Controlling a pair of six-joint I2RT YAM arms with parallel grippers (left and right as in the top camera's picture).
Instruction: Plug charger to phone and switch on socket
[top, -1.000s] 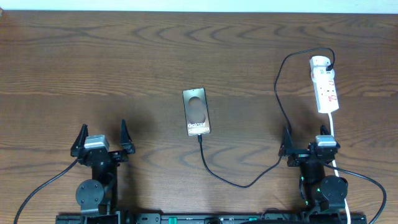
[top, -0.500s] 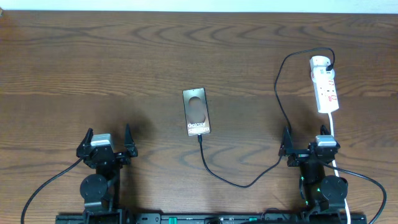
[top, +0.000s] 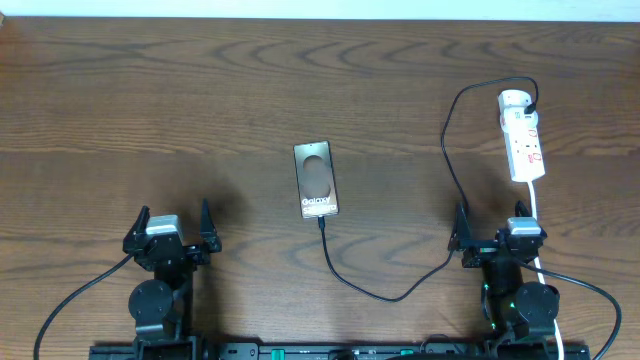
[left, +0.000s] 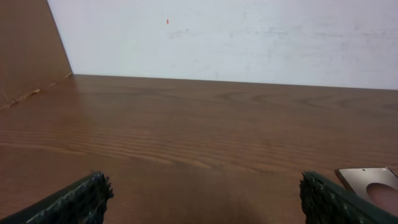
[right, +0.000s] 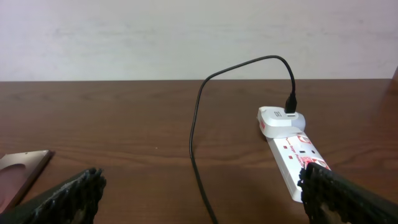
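The phone (top: 317, 180) lies flat mid-table, its "Galaxy" lettering at the near end; its corner shows in the left wrist view (left: 372, 182) and the right wrist view (right: 22, 167). The thin black charger cable (top: 372, 291) runs from the phone's near end, where its tip sits against the phone's edge, loops right and up to the white socket strip (top: 522, 135). In the right wrist view the cable (right: 196, 134) enters an adapter on the socket (right: 292, 149). My left gripper (top: 170, 232) is open and empty near the front left. My right gripper (top: 497, 232) is open and empty, in front of the socket.
The thick white cord (top: 536, 205) runs from the socket's near end down past my right arm. A white wall (right: 186, 37) rises behind the table's far edge. A brown board (left: 25, 50) stands at the far left.
My left gripper shifted slightly to the right and nearer the front edge between one second ago and half a second ago. Nothing has moved since; the right arm is still.
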